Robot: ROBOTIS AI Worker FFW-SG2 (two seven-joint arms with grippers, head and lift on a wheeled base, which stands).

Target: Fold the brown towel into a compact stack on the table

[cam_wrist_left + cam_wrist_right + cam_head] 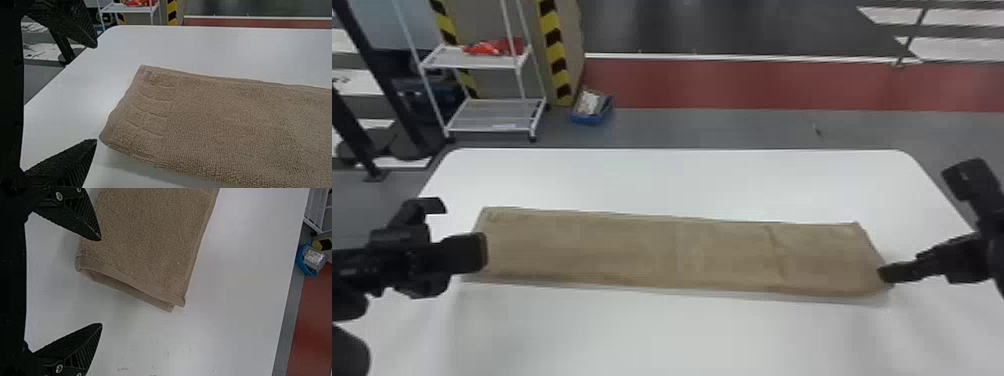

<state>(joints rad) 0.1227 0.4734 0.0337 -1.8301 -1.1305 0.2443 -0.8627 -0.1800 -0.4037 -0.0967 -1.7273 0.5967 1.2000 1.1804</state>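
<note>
The brown towel (652, 252) lies across the white table as a long flat strip, folded lengthwise. At its left end my left gripper (459, 222) stands open, both fingers just short of the towel's edge. In the left wrist view, the towel (219, 125) is beyond the fingertips of my left gripper (97, 94), with nothing between them. My right gripper (922, 225) is at the towel's right end, also open. The right wrist view has one finger of my right gripper (101, 282) over the towel (145, 239) and the other over bare table; the layered end edge is visible.
The white table (672, 180) extends behind and in front of the towel. On the floor beyond it are a white rack (497, 117) and a blue bin (589, 117), with a striped pillar (557, 50) beside them.
</note>
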